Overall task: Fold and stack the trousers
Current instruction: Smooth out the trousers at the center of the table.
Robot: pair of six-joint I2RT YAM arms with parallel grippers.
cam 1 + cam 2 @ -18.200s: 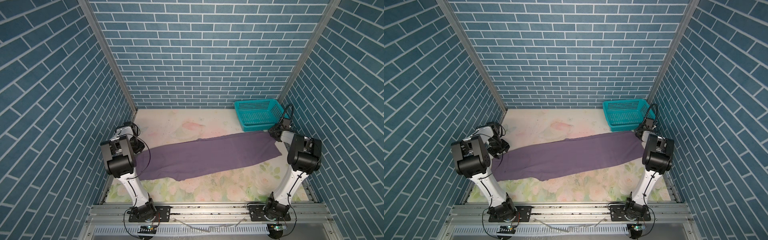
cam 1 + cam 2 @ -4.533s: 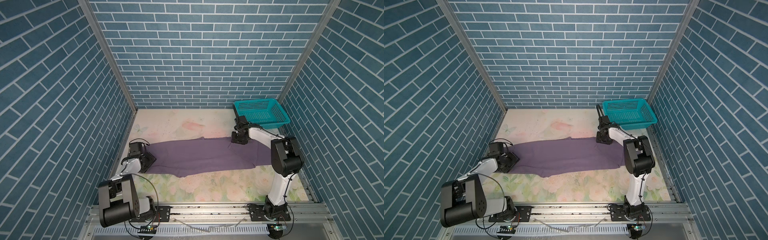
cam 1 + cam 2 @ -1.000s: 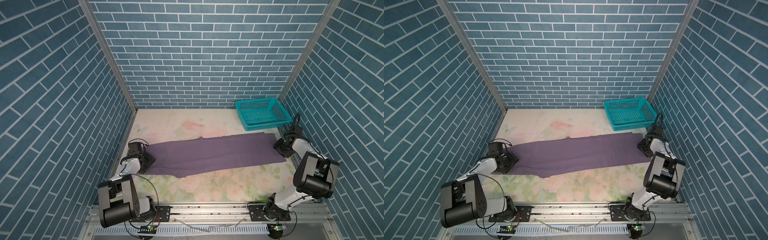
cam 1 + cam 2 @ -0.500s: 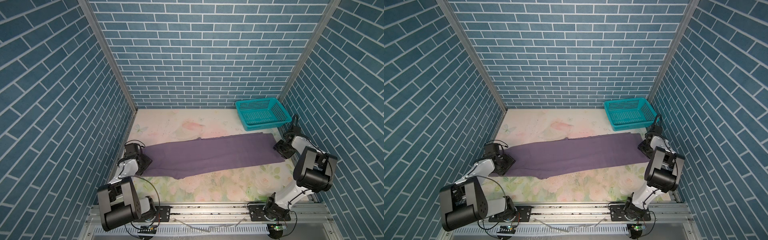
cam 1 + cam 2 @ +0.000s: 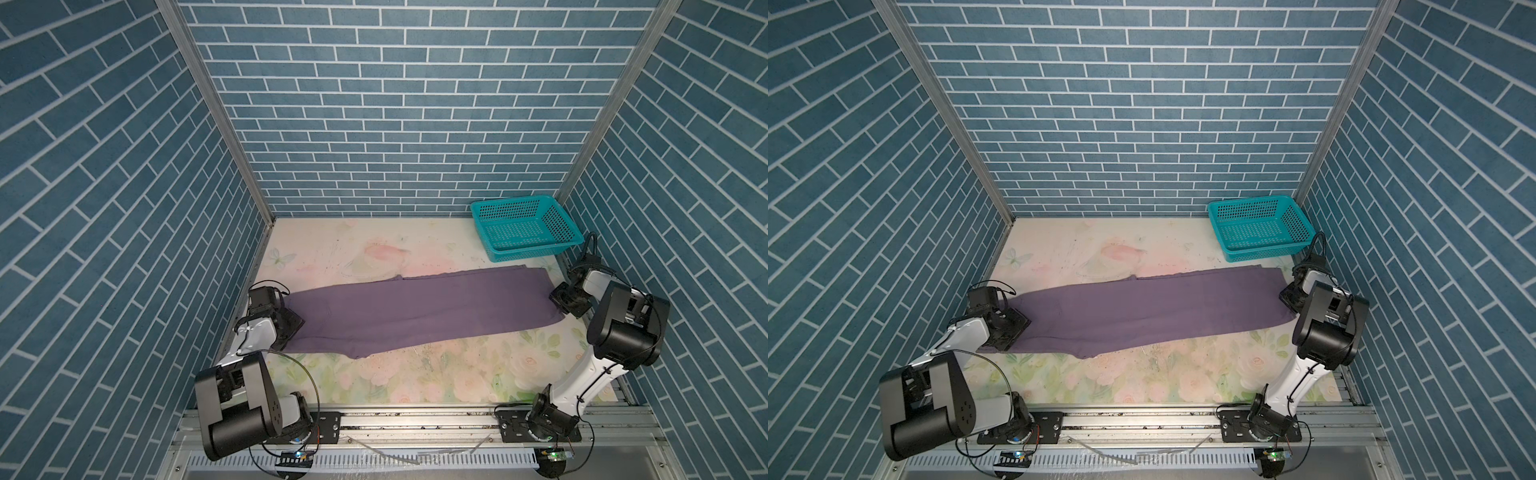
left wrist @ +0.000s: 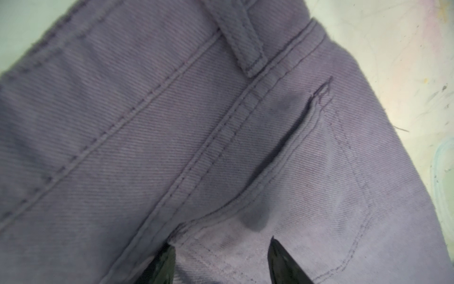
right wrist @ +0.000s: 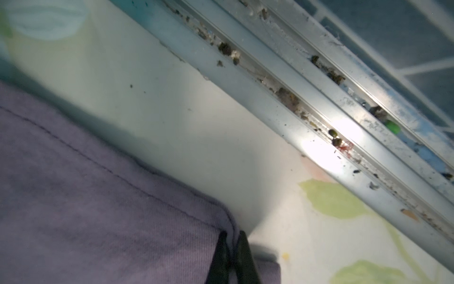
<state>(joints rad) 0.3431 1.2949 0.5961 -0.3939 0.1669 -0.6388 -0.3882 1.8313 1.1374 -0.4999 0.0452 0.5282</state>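
**Surroundings.** We list one teal mesh basket (image 5: 525,226) in the far right corner, just beyond the right end of the cloth. Along the right edge we note a metal rail (image 7: 319,118) with crumbs of dirt in its groove. An arm stands at each end of the garment.

**Task item.** We record the trousers (image 5: 415,309), muted purple, lying flat and stretched across the table from left to right in both top views. The waist is at the left and the leg ends are at the right.
- The left gripper (image 6: 223,258) sits low over the waist end with its jaws apart. Fabric lies flat between its fingertips, near a belt loop (image 6: 242,37) and a pocket slit (image 6: 290,137).
- The right gripper (image 7: 232,248) sits at a corner of the leg hem. Its jaws are closed, with the hem edge pinched between them.

**Surface and room.** We enter a table (image 5: 415,374) with a pale floral print. Walls (image 5: 395,104) in a blue brick pattern enclose it on three sides.
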